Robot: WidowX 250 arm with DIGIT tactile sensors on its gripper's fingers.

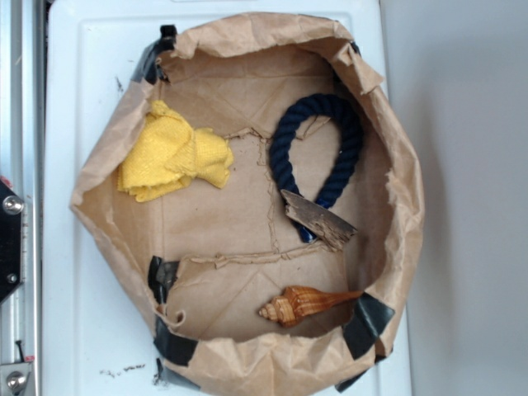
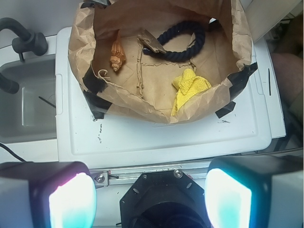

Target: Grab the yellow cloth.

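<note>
Yellow cloth [image 2: 189, 88]: crumpled terry rag, lying well ahead of the tool [image 2: 151, 199] and slightly to its right, inside the brown paper tray [image 2: 142, 107] just behind the near wall. Tool open, pads [image 2: 72, 202] spread wide, poised above the white bench [image 2: 166, 135], nothing held. Judged soft, light and limp; best pinched at a raised fold near the middle, from above. Farther off, to the left: shell [image 2: 116, 57] and bark chip [image 2: 151, 42]. Farthest: navy rope loop [image 2: 183, 40], touching the chip.
</note>
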